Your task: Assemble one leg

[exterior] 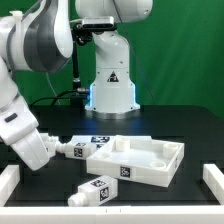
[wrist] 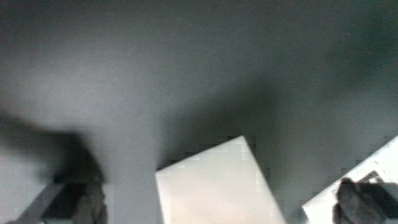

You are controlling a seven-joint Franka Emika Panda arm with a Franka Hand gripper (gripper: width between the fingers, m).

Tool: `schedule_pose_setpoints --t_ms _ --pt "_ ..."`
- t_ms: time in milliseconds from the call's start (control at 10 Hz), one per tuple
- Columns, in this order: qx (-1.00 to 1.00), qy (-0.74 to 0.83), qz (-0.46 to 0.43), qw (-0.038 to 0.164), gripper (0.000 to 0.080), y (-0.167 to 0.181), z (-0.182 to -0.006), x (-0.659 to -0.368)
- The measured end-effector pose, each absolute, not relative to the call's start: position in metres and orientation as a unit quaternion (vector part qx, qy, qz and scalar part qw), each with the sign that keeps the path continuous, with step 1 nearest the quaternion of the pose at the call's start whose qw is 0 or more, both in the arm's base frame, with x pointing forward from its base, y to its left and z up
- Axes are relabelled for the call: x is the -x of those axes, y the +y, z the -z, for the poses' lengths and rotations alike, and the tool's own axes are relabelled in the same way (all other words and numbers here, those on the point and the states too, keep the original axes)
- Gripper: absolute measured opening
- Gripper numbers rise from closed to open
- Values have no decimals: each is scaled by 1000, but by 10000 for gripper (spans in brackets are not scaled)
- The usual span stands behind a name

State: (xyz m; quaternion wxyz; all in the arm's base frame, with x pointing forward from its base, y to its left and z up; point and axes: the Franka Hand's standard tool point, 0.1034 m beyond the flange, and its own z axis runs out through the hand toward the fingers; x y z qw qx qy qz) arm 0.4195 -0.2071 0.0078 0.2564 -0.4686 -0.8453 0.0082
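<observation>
Black tabletop (exterior: 170, 125) fills the lower half of the exterior view, with a green backdrop (exterior: 185, 50) behind it and the robot base (exterior: 110, 85) standing at upper centre. One arm (exterior: 35, 45) runs down the frame's left side to one gripper (exterior: 50, 152) at lower left, low over the tabletop.

Two legs are plain to count. One leg (exterior: 73, 150) lies just beside the gripper's tip, left of centre, with a tag facing the camera; whether the fingers touch it I cannot tell from this view. A second leg (exterior: 98, 190) lies on its side at lower centre, apart from the gripper and just in front of the tray-like part (exterior: 150, 160). There is one such tray, right of centre, with a tag on its front wall. A further tagged white piece (exterior: 100, 141) shows at the tray's left end; whether it is a third leg is unclear.

Three white rails (exterior: 212, 178) edge the tabletop at lower left, at lower right and along the bottom. Open black surface lies behind the tray and toward the right of the frame, while the lower left is crowded by gripper, legs and rail.

In the wrist view, dim and blurred, the two fingers (wrist: 71, 200) stand wide apart, so the gripper is released. A pale wedge (wrist: 205, 185) shows between them, touching neither.
</observation>
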Motion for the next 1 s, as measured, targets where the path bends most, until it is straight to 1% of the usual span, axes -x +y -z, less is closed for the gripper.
schedule_pose_setpoints --t_ms 100,200,400,500,600,800,900,1000 --pt "470 -846 -6 253 649 -207 -11 -422" --pt "477 -846 -2 238 649 -209 -30 -430" --pt "511 -830 -10 222 649 -199 -64 -430" --pt "527 -822 -17 215 649 -186 -79 -428" --pt "570 -793 -34 213 649 -169 -84 -425" --pt "620 -754 -60 210 649 -130 -85 -434" --pt "631 -745 -67 205 649 -115 -86 -439" --pt "636 -740 -71 206 649 -108 -84 -440"
